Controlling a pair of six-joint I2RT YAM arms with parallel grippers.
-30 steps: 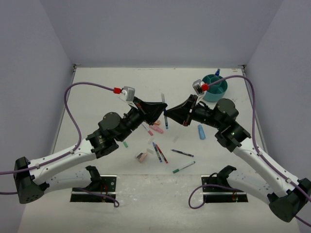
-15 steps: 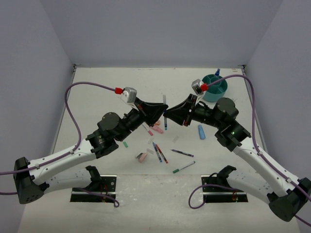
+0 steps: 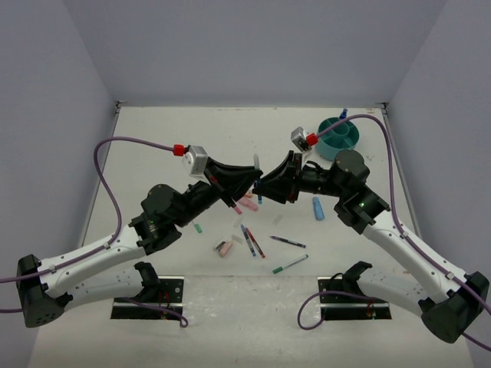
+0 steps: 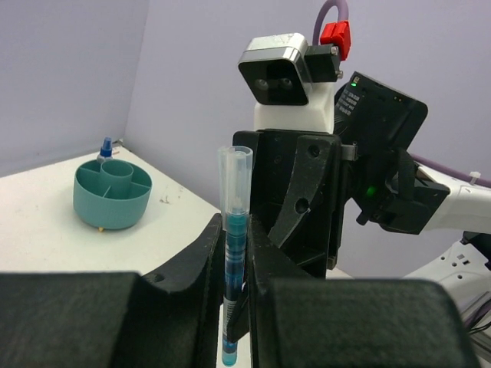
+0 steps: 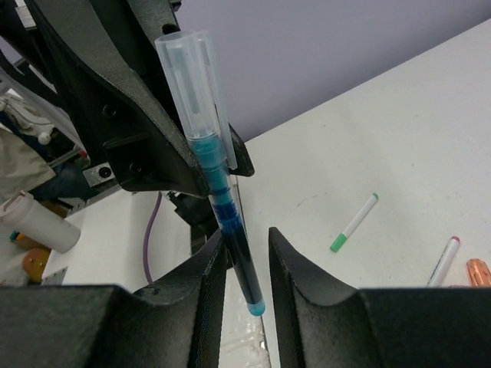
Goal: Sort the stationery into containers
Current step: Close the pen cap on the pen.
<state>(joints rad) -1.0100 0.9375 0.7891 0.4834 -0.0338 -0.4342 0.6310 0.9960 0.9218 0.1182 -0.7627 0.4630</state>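
My left gripper (image 3: 249, 182) is shut on a blue pen with a clear cap (image 3: 257, 162) and holds it upright above the table. In the left wrist view the pen (image 4: 233, 230) stands clamped between the jaws of the left gripper (image 4: 235, 241). My right gripper (image 3: 270, 184) faces it, open. In the right wrist view the pen's lower end (image 5: 230, 230) hangs between the open jaws of the right gripper (image 5: 247, 244), against the left finger with a gap on the right. The teal organizer (image 3: 338, 138) stands at the back right and shows in the left wrist view (image 4: 112, 195).
A blue-capped bottle (image 3: 344, 114) stands behind the organizer. On the table lie a light-blue highlighter (image 3: 317, 208), pink highlighters (image 3: 247, 204), pens (image 3: 250, 241), a dark pen (image 3: 288, 242), a green pen (image 3: 289, 264) and a pink eraser (image 3: 224, 248).
The two grippers have come closer together. My right gripper has moved left until its open jaws are around the pen held by my left gripper.
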